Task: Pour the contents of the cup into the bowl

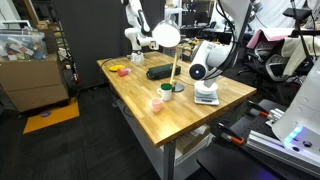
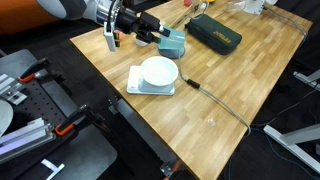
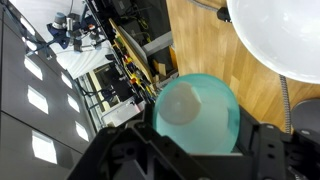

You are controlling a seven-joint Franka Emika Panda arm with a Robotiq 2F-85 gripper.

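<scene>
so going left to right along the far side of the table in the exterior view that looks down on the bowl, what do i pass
gripper → cup → dark green case

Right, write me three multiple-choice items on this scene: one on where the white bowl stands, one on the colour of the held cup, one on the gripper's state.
1. The white bowl stands on:
A) a chair
B) a flat pale platform on the wooden table
C) a stove

2. The tumbler in the gripper is:
A) translucent blue-green
B) pink
C) yellow

3. The gripper is:
A) open and empty
B) out of every view
C) shut on the tumbler

Answers:
1 B: an exterior view shows the platform's edges under the bowl.
2 A: its colour is plain in the wrist view.
3 C: the wrist view shows the fingers on both sides of the tumbler.
</scene>
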